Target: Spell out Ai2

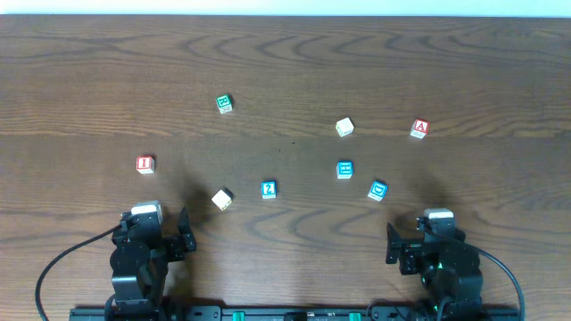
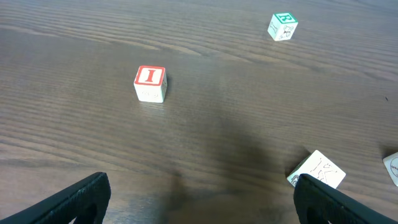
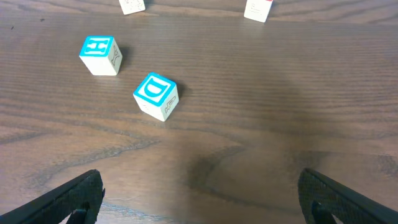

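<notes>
**Three letters scattered, both grippers wide apart and empty**

Eight small blocks lie loose on the wooden tabletop [image 1: 285,53], none touching another. The red I block [image 1: 145,164] sits on the left side, ahead of the left gripper [image 2: 199,199]. In the left wrist view its I faces up. The red A block [image 1: 420,128] lies far over on the right, beyond the right gripper [image 3: 200,186]. The blue 2 block [image 1: 268,189] rests near the middle, close to the robot's edge, just right of a tilted cream block [image 1: 222,198]. The three task blocks are well apart from each other.

Among the others, a green block [image 1: 225,103] sits farther back on the left. A white block [image 1: 344,127] lies left of the A. A blue H block [image 1: 344,169] and a blue D block [image 1: 378,190] sit near each other on the right, the D turned at an angle.

Both arms rest at the near edge. Each gripper has its fingers spread wide, with nothing between them and only bare wood below.
</notes>
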